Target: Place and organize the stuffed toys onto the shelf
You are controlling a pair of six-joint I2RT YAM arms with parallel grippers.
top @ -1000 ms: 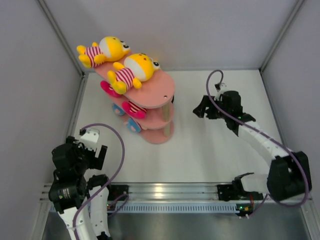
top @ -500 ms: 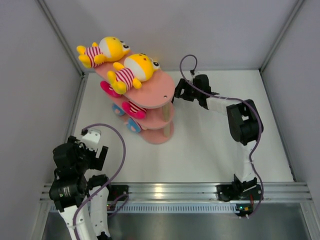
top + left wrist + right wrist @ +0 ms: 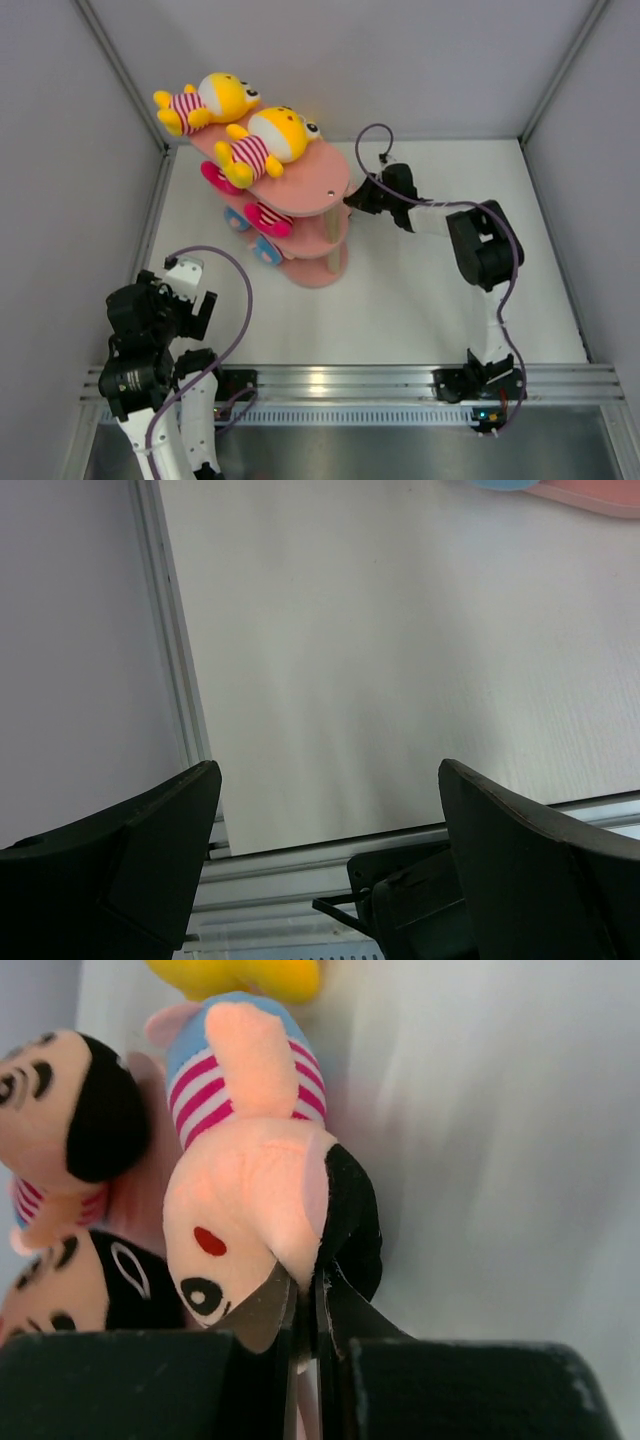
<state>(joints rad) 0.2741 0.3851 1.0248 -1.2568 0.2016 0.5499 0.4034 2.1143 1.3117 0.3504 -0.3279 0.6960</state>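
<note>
1. Top external view: the pink three-tier shelf (image 3: 318, 190) is seen on the white table (image 3: 420, 300), left of centre. Two yellow stuffed toys (image 3: 262, 140) are laid on its top board, and pink and blue plush is seen on the lower boards. The right gripper (image 3: 352, 200) is placed at the shelf's right edge, under the top board. The left gripper (image 3: 188, 300) is held near its base, well apart from the shelf.
2. Left wrist view: the left gripper (image 3: 330, 770) is shown with its jaws spread wide over the table (image 3: 350, 660). A corner of the shelf (image 3: 610, 492) is caught at the top right.
3. Right wrist view: the jaws of the right gripper (image 3: 308, 1288) are closed together. Their tips are pressed to the head of a beige-headed toy (image 3: 250, 1170) in a blue-and-pink striped shirt. Plush is pinched between them.
</note>
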